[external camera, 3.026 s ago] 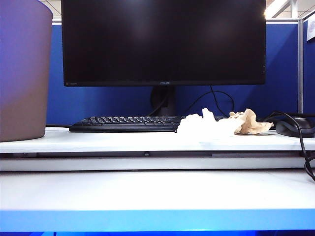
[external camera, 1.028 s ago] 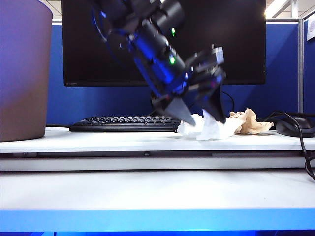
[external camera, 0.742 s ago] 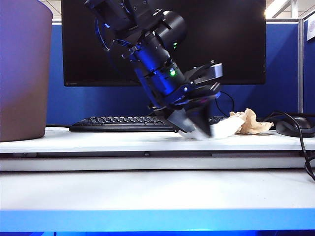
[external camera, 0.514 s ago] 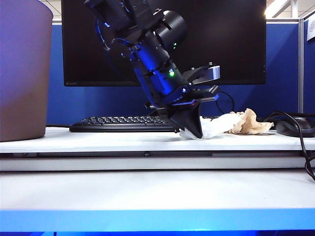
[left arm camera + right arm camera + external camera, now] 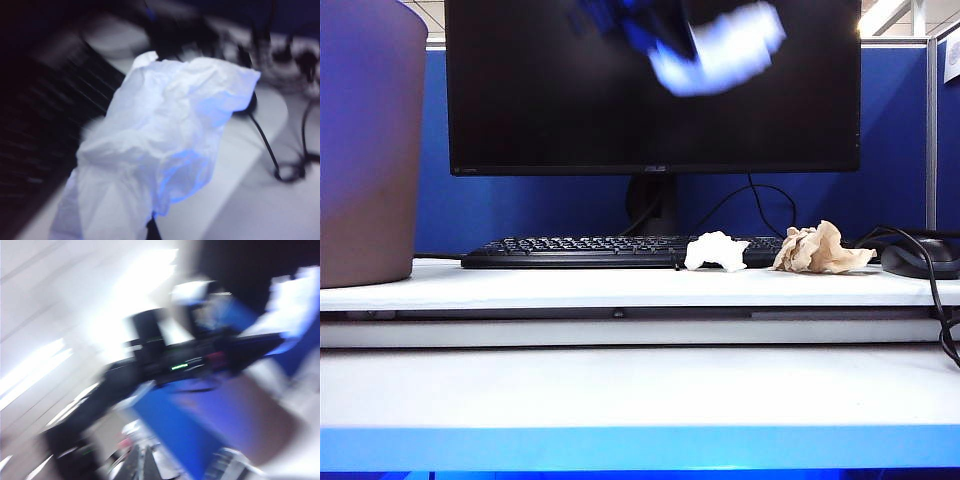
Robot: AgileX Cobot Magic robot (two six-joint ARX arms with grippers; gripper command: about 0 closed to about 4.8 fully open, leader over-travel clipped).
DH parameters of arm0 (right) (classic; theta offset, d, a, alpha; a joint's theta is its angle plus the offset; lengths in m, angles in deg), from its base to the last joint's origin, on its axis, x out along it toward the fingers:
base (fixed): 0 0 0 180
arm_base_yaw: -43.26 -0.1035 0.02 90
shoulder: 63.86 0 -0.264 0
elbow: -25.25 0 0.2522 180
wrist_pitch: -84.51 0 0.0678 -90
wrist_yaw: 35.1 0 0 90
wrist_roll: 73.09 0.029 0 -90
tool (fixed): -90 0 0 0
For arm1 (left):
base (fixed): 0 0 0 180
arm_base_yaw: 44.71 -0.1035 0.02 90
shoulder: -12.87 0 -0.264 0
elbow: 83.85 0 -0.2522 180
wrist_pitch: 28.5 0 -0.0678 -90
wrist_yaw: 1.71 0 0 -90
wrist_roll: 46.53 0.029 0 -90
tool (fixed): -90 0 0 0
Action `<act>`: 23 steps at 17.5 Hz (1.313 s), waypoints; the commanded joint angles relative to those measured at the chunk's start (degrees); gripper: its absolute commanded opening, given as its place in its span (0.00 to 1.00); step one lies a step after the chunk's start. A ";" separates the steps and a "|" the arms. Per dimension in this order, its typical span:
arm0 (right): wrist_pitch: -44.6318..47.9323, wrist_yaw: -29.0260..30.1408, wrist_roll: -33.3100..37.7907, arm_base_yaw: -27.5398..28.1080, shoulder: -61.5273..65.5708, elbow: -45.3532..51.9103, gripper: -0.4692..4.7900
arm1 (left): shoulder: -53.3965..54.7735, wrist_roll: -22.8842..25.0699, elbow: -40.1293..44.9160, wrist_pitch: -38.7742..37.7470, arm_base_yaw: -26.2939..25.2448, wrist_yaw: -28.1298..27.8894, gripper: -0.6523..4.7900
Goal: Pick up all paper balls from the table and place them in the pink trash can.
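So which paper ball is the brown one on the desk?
Find the big black monitor, then look down past the keyboard to its right end. Two paper balls sit there; the brown paper ball is the tan one, right of the small white paper ball, beside the mouse.

One white paper ball (image 5: 720, 48) is held high, blurred. A small white ball (image 5: 716, 251) and a tan ball (image 5: 820, 250) lie on the table (image 5: 570, 285); the pink trash can (image 5: 365, 150) stands far left.

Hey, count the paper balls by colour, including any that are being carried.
White paper balls: 2, one on the table, one held up by the left gripper
Tan paper ball: 1
Total: 3
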 commanded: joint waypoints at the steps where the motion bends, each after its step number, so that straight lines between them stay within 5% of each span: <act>1: 17.86 1.46 3.63 -0.04 -0.07 -0.44 0.08 | -8.68 4.04 -0.17 -3.74 0.04 -10.58 0.11; 4: 30.60 1.44 3.65 -0.02 -0.04 -0.44 0.08 | -16.44 12.52 -0.17 -8.20 -0.24 -30.64 0.11; 6: 35.58 1.46 4.55 -0.04 -0.04 -0.44 0.08 | -20.59 15.30 -0.17 -11.61 -2.97 -38.49 0.11; 15: 29.09 8.04 9.68 -0.04 -0.04 -0.42 0.08 | -27.87 10.86 -0.04 -23.80 -19.82 -35.06 0.11; 23: 16.15 9.90 9.66 0.00 -0.04 -0.42 0.08 | -22.97 12.11 1.38 -19.96 -26.53 -29.09 0.11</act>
